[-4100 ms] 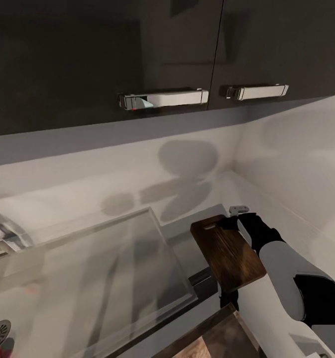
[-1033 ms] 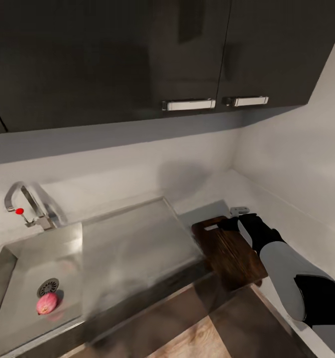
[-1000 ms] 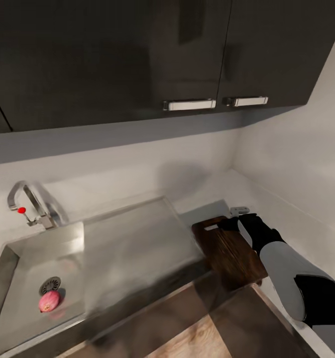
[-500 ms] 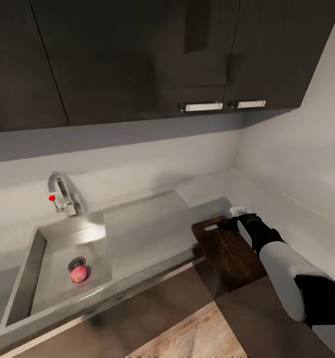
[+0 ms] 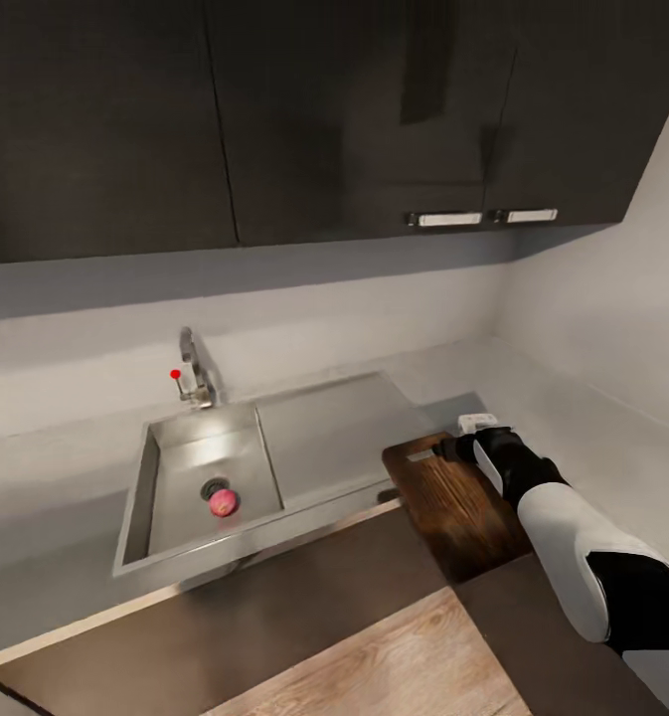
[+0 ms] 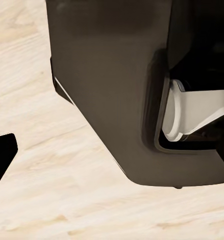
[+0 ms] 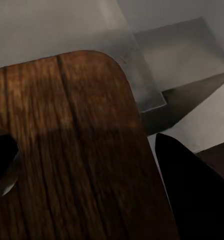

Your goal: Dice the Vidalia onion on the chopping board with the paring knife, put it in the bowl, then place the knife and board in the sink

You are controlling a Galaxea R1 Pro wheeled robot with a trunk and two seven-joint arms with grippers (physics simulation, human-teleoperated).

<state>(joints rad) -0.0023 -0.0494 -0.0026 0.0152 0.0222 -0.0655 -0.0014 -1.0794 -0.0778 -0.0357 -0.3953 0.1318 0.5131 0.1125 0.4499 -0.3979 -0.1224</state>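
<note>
Right gripper point(image 5: 460, 445) clamped on handle end of chopping board point(image 5: 458, 504); fingertips in view by dark grained wood. Board held beside sink point(image 5: 190, 492). Pink onion point(image 5: 222, 503) seen by drain. Left gripper's state cannot be told.

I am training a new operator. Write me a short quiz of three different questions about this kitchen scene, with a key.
1. True or false: the round pink-red onion lies in the grey steel sink, beside the dark drain.
2. Which gripper holds the dark-brown wooden chopping board? A) left B) right
3. Fill in: the chrome tap has a small ____ knob.

Key: 1 true; 2 B, it grips the board's end near the handle slot, and the board hangs out past the glossy grey countertop edge; 3 red.
</note>
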